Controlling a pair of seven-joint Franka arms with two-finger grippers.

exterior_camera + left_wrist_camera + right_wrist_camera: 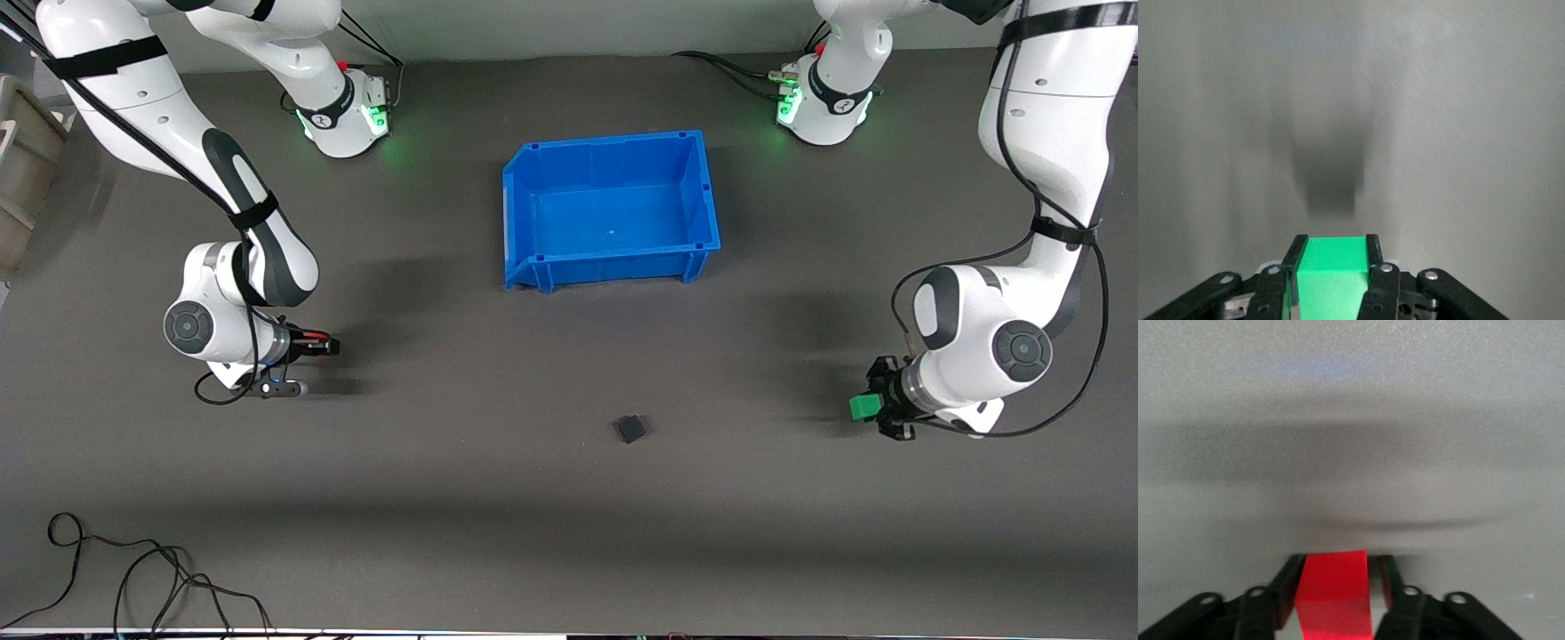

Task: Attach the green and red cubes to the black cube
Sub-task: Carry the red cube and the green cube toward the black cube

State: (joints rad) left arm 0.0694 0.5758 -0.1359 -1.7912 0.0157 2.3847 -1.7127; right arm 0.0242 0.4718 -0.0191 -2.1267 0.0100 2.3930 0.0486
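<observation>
On the grey tabletop (498,498), nearer the front camera than the blue bin (610,210), lay the black cube (631,429). The left gripper (869,407) hung over the tabletop toward the left arm's end from the black cube, its fingers (1373,257) clenched on the green cube (863,407). The right gripper (320,345) hung over the tabletop toward the right arm's end from the black cube, its fingers (1288,583) closing on the red cube (1335,597).
</observation>
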